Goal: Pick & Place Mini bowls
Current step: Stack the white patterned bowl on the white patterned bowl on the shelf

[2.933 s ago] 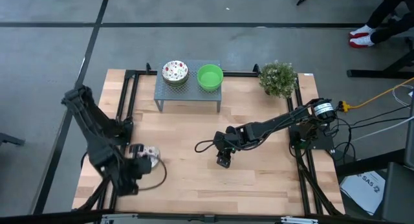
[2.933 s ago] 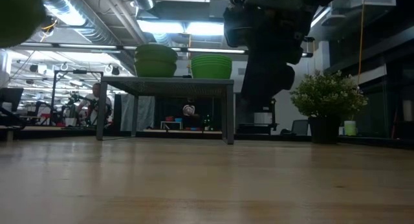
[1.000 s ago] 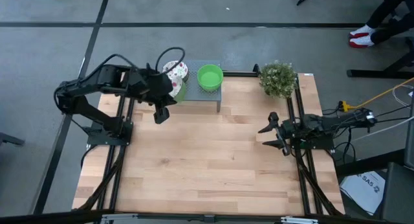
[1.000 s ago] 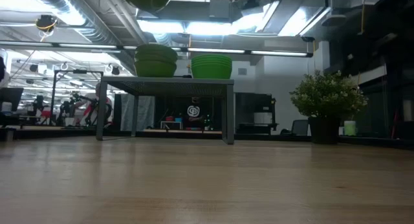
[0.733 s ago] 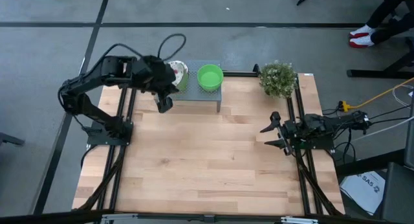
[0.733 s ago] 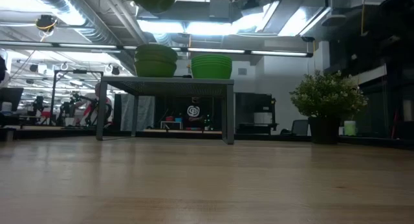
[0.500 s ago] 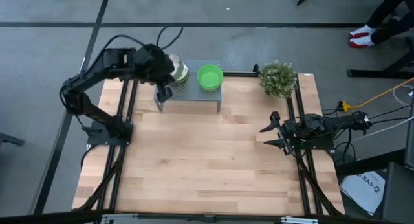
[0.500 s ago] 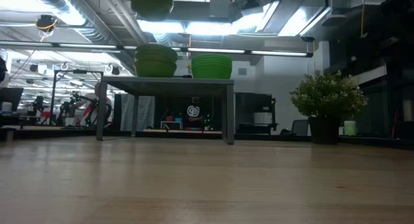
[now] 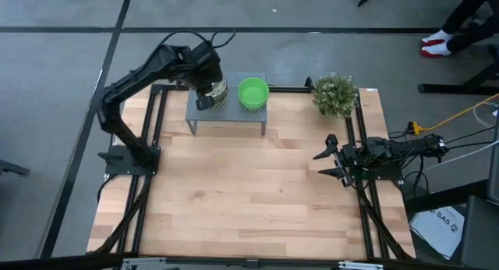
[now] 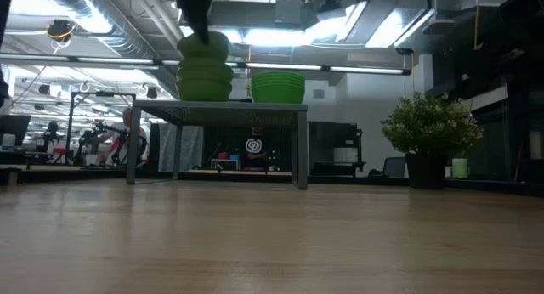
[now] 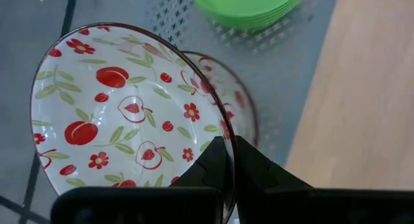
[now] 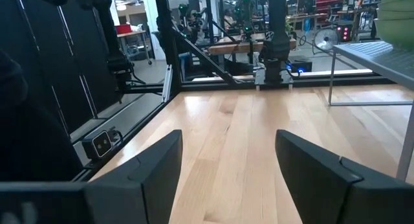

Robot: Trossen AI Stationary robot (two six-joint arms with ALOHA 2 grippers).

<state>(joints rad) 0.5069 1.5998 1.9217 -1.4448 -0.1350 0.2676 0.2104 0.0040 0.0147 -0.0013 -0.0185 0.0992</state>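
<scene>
My left gripper (image 9: pixel 207 94) is over the grey perforated shelf (image 9: pixel 234 115) and shut on a white mini bowl (image 11: pixel 123 114) with a red-and-green fruit pattern. Beneath it, a like-patterned bowl (image 11: pixel 238 107) tops the left stack (image 10: pixel 204 80). A stack of plain green bowls (image 9: pixel 253 92) stands on the shelf's right half. In the low view the held bowl's green underside (image 10: pixel 204 46) is right at the top of the left stack. My right gripper (image 9: pixel 323 164) waits open at the table's right edge. My left gripper pinches the patterned bowl's rim (image 11: pixel 223 149), with one finger inside the bowl and one outside. The fingers (image 10: pixel 197 9) come from above, pointing down. The bowl sits at the top of the left stack (image 10: pixel 204 65); whether it rests on it I cannot tell.
A small bushy plant (image 9: pixel 335 94) in a pot stands at the table's far right corner. The wooden table top (image 9: pixel 249 192) in front of the shelf is bare. Black frame rails (image 9: pixel 148 145) run along both sides of the table.
My left gripper has carried the patterned bowl toward the table's far edge and to the right, over the shelf. It has then come down, bringing the bowl from high above onto the top of the left stack.
</scene>
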